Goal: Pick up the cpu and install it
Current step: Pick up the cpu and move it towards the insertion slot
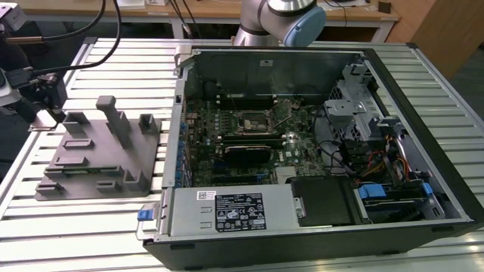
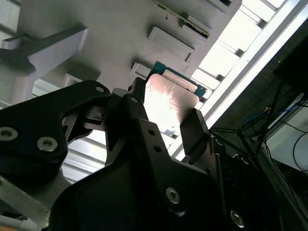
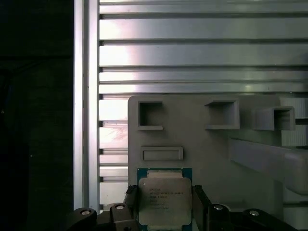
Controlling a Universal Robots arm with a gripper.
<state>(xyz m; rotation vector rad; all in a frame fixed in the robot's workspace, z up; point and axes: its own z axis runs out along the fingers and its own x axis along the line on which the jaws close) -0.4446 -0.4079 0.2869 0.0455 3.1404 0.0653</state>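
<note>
The cpu [image 3: 163, 202], a flat square chip with a pale metal top on a green board, sits between my gripper's [image 3: 164, 204] two dark fingers [image 3: 199, 201], which press on its opposite edges. In the second wrist view the cpu [image 2: 167, 103] shows its shiny top between the same fingers [image 2: 193, 127], just over the grey plastic fixture [image 2: 120, 29]. In the exterior view my gripper [image 1: 47, 118] hangs at the far corner of the fixture [image 1: 98, 153], at the exterior view's left. The motherboard's socket [image 1: 253, 120] lies in the open computer case [image 1: 393, 85].
The fixture [image 3: 192, 139] has several raised blocks and square pockets near the chip. It lies on a slatted aluminium table [image 1: 83, 226]. Cables and a camera mount [image 1: 11, 85] hang at the exterior view's left. The arm's base [image 1: 280, 22] stands behind the case.
</note>
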